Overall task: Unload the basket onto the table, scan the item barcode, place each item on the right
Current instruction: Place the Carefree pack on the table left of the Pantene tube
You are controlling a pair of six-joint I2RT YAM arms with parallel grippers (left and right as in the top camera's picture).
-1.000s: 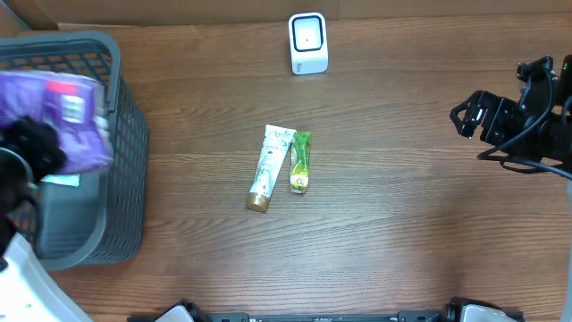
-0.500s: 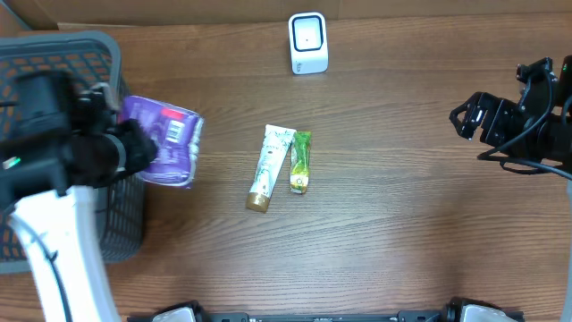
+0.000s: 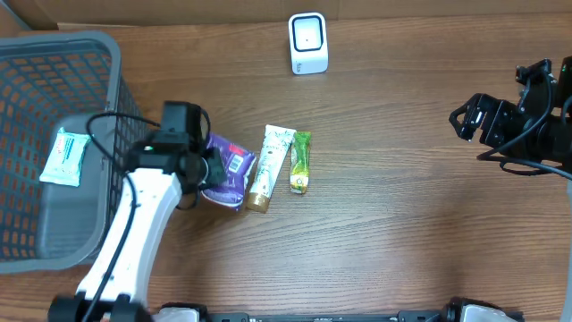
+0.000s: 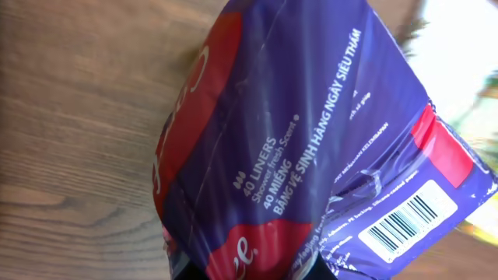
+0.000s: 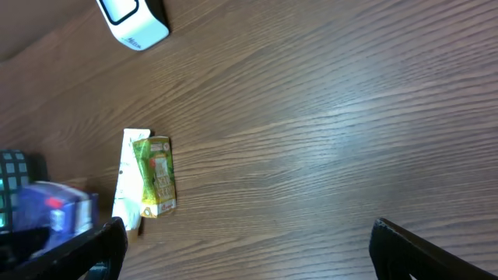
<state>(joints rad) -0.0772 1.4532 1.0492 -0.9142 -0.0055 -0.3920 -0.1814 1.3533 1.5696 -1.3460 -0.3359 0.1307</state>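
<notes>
My left gripper [image 3: 213,168] is shut on a purple and red liner pack [image 3: 228,170], just left of the two tubes in the overhead view. The pack [image 4: 311,148] fills the left wrist view, its white barcode label [image 4: 408,220] facing the camera at the lower right. The white scanner [image 3: 308,43] stands at the back middle of the table and shows in the right wrist view as the scanner [image 5: 132,19]. My right gripper [image 5: 249,249] is open over bare wood at the far right, with nothing between its fingers.
A white tube [image 3: 270,166] and a green tube [image 3: 300,162] lie side by side at the table's middle. A grey basket [image 3: 112,125] at the left holds a pale green packet [image 3: 64,156].
The left arm has carried the purple pack out of the basket and rightward, down next to the white tube. The right arm has not moved.
</notes>
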